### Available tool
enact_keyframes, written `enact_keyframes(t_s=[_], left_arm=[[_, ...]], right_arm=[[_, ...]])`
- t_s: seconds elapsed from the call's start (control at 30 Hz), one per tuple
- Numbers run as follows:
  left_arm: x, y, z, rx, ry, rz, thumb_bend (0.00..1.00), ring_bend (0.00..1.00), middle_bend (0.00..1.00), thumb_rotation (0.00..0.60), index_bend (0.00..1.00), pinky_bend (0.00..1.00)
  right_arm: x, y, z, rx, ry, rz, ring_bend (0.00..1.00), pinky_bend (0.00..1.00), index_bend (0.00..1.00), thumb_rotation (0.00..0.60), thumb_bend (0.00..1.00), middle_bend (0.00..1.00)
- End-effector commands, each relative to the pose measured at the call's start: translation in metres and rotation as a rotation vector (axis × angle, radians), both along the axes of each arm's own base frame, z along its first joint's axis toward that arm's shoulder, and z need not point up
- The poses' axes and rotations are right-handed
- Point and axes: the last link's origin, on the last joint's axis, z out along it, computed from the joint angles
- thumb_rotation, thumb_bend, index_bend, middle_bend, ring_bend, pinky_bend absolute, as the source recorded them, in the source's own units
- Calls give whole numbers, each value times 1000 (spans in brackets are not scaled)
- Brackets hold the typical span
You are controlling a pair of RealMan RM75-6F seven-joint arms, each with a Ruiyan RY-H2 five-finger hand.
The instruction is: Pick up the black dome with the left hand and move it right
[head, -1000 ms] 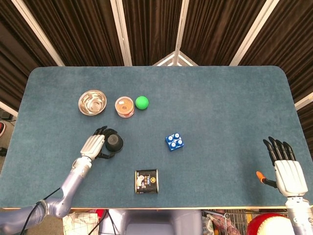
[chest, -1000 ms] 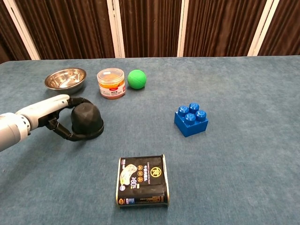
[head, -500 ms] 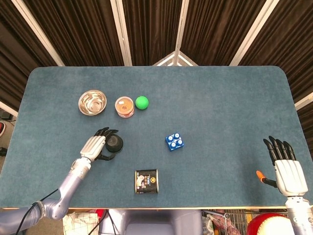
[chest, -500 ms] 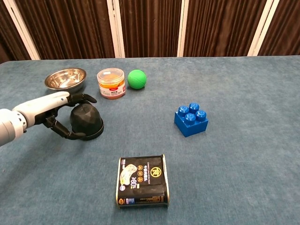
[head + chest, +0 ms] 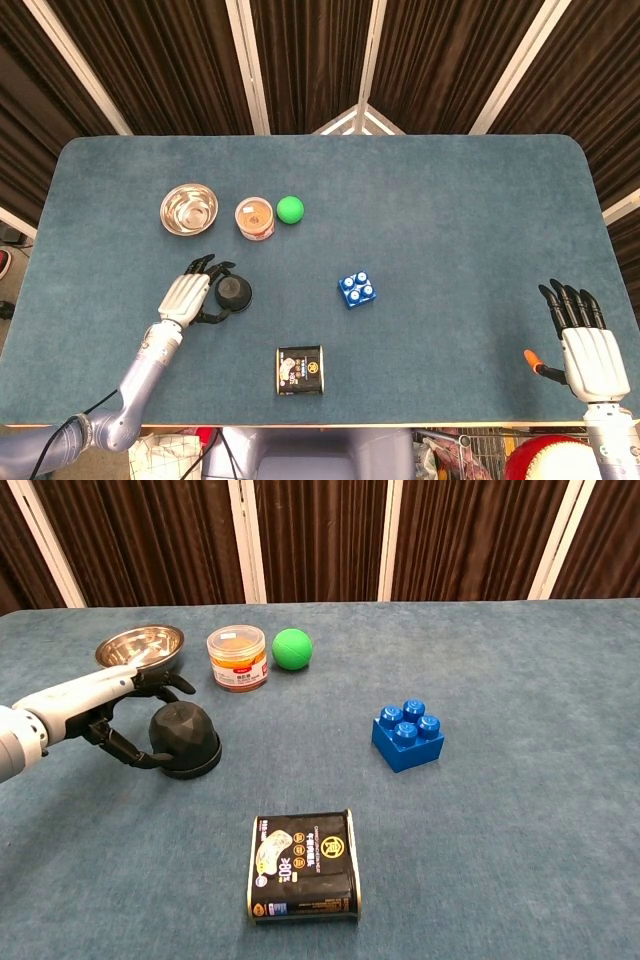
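The black dome sits flat on the blue table, left of centre. My left hand lies just left of it with its fingers spread and arched around the dome's left side. The fingers hover near the top and a thumb reaches toward the base; no firm grip shows. My right hand rests far away at the front right edge of the table, fingers straight and apart, holding nothing. It does not show in the chest view.
Behind the dome stand a steel bowl, an orange-lidded jar and a green ball. A blue brick lies to the right. A black tin lies in front.
My left hand's fingers have closed a little, and the hand has risen slightly. The dome has stayed in place. The right hand has not moved.
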Motion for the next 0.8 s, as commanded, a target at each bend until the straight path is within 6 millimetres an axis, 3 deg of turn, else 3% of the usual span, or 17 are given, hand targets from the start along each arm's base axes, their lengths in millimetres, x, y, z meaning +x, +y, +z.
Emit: enact_keyframes(t_s=[0.03,0.17,0.3,0.67,0.8], left_arm=[[0,0,0,5,3,-1,405,0,287,600,221,0],[5,1,0,25,-22,-8,476,0,354,600,299,0],[9,1,3,38,-29,-27,484,0,388,600,356,0],[35,-4,27,74,-132,-78,484,0,396,600,364,0],[48,-1,23,64,-197,-74,484,0,395,600,364,0]], right_arm=[[0,-1,-1,0,-2,-1,2,0,0,600,232,0],[-1,-1,-1,2,-4,0,2,0,0,600,233,0],[-1,-1,-1,1,-7,2,2,0,0,600,233,0],[1,1,0,0,-14,9,2,0,0,600,233,0],[1,0,0,1,-13,8,2,0,0,600,233,0]])
